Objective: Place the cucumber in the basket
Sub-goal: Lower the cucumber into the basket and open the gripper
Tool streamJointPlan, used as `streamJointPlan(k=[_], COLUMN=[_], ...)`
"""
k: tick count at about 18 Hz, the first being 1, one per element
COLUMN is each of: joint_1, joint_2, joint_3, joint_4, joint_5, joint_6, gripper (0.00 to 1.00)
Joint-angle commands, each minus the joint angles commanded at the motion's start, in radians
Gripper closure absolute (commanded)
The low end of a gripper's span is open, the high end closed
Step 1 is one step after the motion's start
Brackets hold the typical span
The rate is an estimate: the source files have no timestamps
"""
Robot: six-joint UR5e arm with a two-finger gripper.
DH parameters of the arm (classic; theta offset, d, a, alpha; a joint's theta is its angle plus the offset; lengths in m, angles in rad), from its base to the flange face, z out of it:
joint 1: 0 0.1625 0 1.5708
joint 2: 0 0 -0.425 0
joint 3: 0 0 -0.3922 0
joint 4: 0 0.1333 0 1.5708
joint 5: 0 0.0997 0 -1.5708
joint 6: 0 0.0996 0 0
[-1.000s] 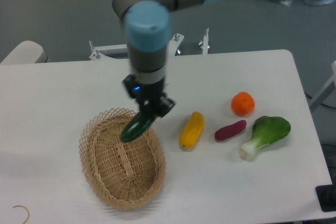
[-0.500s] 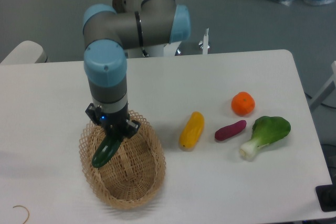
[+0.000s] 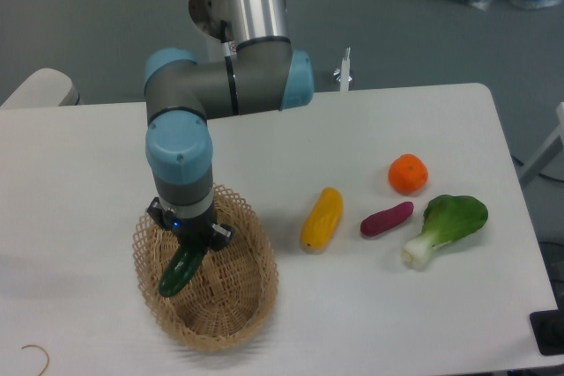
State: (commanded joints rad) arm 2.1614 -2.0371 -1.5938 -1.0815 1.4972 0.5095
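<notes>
The dark green cucumber point(image 3: 179, 271) hangs tilted inside the tan wicker basket point(image 3: 251, 305), its lower end near the basket's left inner wall. My gripper point(image 3: 191, 245) is shut on the cucumber's upper end, reaching down into the basket from above. The fingertips are mostly hidden by the wrist and the cucumber. I cannot tell whether the cucumber touches the basket floor.
To the right of the basket lie a yellow elongated vegetable point(image 3: 322, 217), a purple vegetable point(image 3: 386, 218), an orange point(image 3: 407, 173) and a bok choy point(image 3: 447, 226). A thin hook-shaped wire point(image 3: 35, 356) lies at the front left edge.
The arm swung left from above the basket's right rim to over its middle, then lowered slightly, carrying the cucumber down into the basket.
</notes>
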Motion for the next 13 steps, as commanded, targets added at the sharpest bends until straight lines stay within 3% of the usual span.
streamJointPlan(k=[5, 10, 11, 12, 13], joint_1=[0.002, 0.003, 0.003, 0.003, 0.003], joint_2=[-0.029, -0.04, -0.038, -0.037, -0.035], joint_3=[0.008, 0.005, 0.003, -0.002, -0.003], joint_4=[0.006, 0.054, 0.058, 0.064, 0.074], joint_5=[-0.002, 0.0, 0.003, 0.018, 0.053], joint_6=[-0.126, -0.163, -0.157, -0.148, -0.148], gripper=[0.58, 0.54, 0.34, 0.03, 0.0])
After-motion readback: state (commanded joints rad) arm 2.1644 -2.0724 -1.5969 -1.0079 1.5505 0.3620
